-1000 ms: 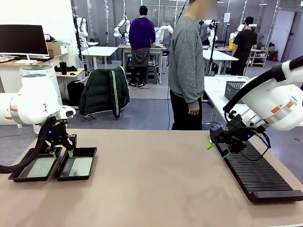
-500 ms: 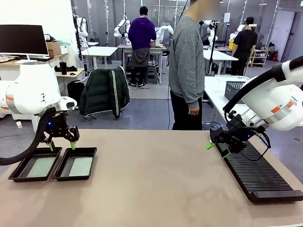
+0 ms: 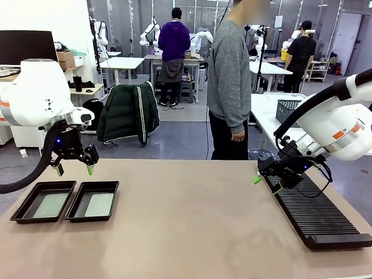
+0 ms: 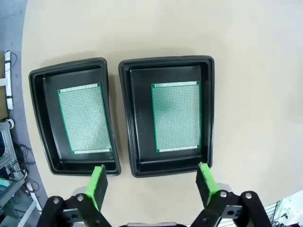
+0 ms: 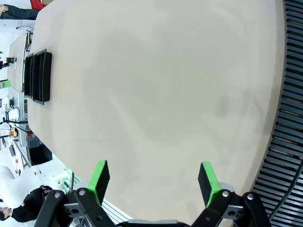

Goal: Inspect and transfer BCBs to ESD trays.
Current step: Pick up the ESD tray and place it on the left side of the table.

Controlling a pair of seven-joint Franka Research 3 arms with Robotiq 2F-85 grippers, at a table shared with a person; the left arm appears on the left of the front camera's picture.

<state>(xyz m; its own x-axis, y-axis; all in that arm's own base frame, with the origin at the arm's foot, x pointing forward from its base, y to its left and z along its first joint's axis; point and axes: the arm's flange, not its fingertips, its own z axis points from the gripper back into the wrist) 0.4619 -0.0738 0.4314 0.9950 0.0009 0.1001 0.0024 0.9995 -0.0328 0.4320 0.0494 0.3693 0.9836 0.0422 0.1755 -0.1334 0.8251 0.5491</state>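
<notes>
Two black ESD trays sit side by side at the table's left: one tray (image 3: 92,201) (image 4: 165,116) and its neighbour (image 3: 43,201) (image 4: 73,118). Each holds a green BCB lying flat, one board (image 3: 97,204) (image 4: 176,116) and the other (image 3: 51,204) (image 4: 84,118). My left gripper (image 3: 74,170) (image 4: 152,182) hangs open above the trays with nothing between its fingers. My right gripper (image 3: 267,183) (image 5: 153,177) stands open and empty at the right, just off the left end of the slotted rack.
A long black ribbed rack (image 3: 317,214) (image 5: 286,118) lies along the right side of the table. A person in a grey top (image 3: 228,81) stands at the far edge. The middle of the tabletop (image 3: 186,221) is bare.
My left gripper has opened and risen from the right-hand tray, leaving a board flat inside it. The right arm has stayed still.
</notes>
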